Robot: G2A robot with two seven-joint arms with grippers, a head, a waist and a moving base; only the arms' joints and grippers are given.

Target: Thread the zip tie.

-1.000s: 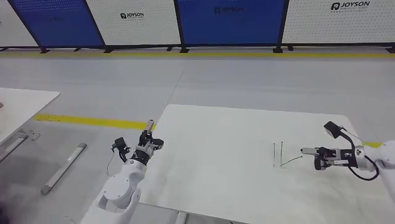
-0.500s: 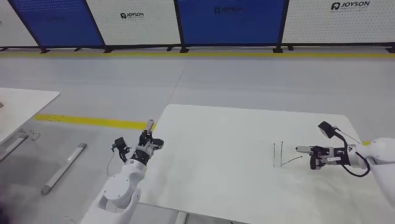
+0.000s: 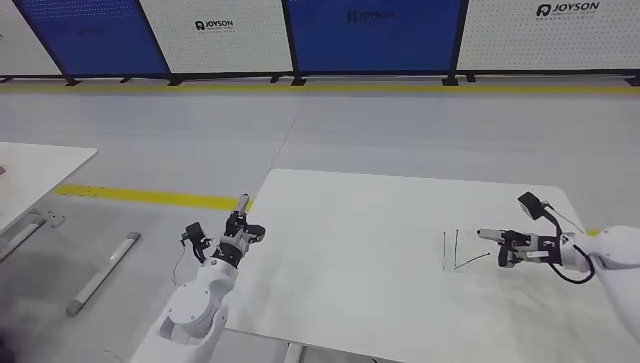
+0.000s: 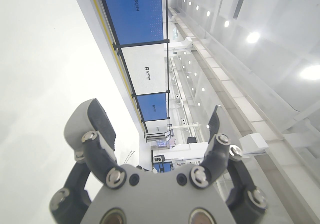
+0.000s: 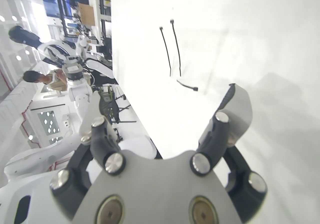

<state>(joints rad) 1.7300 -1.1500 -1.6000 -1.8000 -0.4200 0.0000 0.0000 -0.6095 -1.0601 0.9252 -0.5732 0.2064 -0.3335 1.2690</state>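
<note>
The fingers (image 5: 238,107) of the right gripper (image 5: 162,96) stand spread wide with nothing between them, and in the top view this gripper (image 3: 487,234) sits at the middle right of the frame, low over the right part of the white table (image 3: 360,263), its tips turned toward the zip ties and near them without touching; the fingers (image 4: 100,117) of the left gripper (image 4: 157,112) are likewise released and hold nothing, and that gripper (image 3: 241,211) sits in the lower left of the top frame, at the table's left edge, well apart from the ties; two black zip ties (image 3: 451,247) lie side by side and nearly parallel on the table right of centre, seen from the right wrist as two thin strands (image 5: 171,49) with small square heads at their far ends, and a third zip tie (image 3: 472,260) lies at an angle just beside their near ends, between them and the right gripper; a yellow floor line (image 3: 150,197) runs at the left, and blue and white pegboard panels (image 3: 375,18) stand along the top of the frame
</note>
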